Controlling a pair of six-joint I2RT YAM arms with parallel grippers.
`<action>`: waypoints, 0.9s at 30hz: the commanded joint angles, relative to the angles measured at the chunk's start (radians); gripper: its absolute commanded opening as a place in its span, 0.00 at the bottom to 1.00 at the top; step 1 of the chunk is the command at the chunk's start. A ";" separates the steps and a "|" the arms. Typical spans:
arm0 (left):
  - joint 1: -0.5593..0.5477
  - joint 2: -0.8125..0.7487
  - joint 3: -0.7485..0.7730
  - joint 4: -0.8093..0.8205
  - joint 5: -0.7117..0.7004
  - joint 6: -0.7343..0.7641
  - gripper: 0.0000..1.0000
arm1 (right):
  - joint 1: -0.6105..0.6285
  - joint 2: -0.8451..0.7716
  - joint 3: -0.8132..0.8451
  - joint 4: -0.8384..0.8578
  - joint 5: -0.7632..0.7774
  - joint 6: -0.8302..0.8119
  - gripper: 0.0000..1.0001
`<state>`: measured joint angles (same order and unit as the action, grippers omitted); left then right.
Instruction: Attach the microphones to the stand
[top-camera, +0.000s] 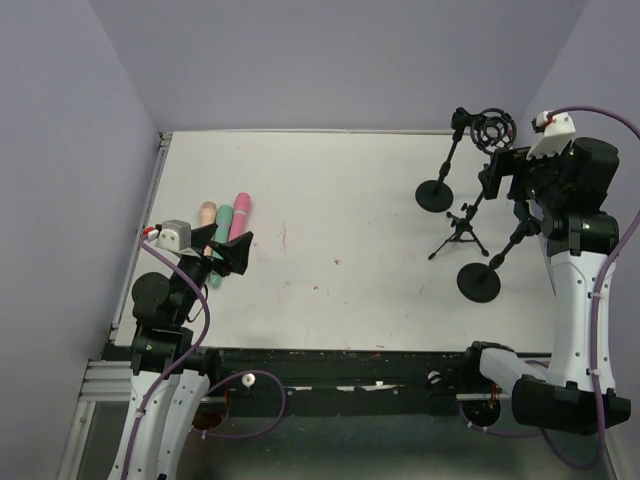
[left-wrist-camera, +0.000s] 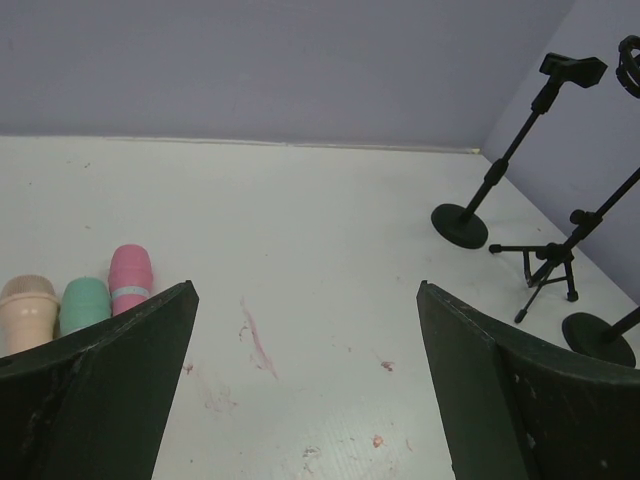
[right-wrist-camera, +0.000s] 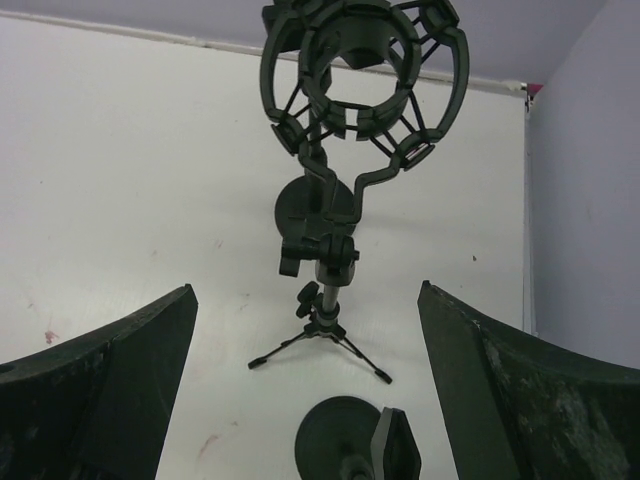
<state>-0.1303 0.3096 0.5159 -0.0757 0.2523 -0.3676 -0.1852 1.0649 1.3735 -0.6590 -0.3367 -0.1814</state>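
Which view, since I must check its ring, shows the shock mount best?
Right wrist: the shock mount fills the upper centre, close, ring and struts plain. The top view shows it small, far right. The left wrist view catches only a sliver at its top right corner.

White table (top-camera: 350, 200), flat top, a few faint red smudges (top-camera: 283, 238) near the middle. Left side: three microphones lying side by side, touching, heads toward the far edge: peach microphone (top-camera: 207, 212) outermost, teal microphone (top-camera: 223, 218) in the middle, pink microphone (top-camera: 241, 210) innermost. The near ends of the peach and pink ones are hidden in the top view. Right side: three black stands upright, well apart from the microphones: far round-base stand (top-camera: 435, 195), small tripod stand (top-camera: 460, 238) just behind the near round-base stand (top-camera: 479, 283).
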 joint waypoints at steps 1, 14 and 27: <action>0.005 -0.001 0.018 0.022 0.027 -0.001 0.99 | -0.005 0.055 0.042 0.028 0.117 0.083 1.00; 0.006 -0.003 0.016 0.025 0.031 -0.002 0.99 | -0.011 0.087 -0.074 0.085 0.048 0.013 0.97; 0.004 0.006 0.019 0.021 0.033 -0.001 0.99 | -0.017 0.142 -0.172 0.240 -0.028 -0.073 0.85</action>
<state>-0.1303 0.3096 0.5159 -0.0753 0.2626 -0.3676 -0.1967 1.1816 1.2236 -0.4892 -0.3138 -0.2134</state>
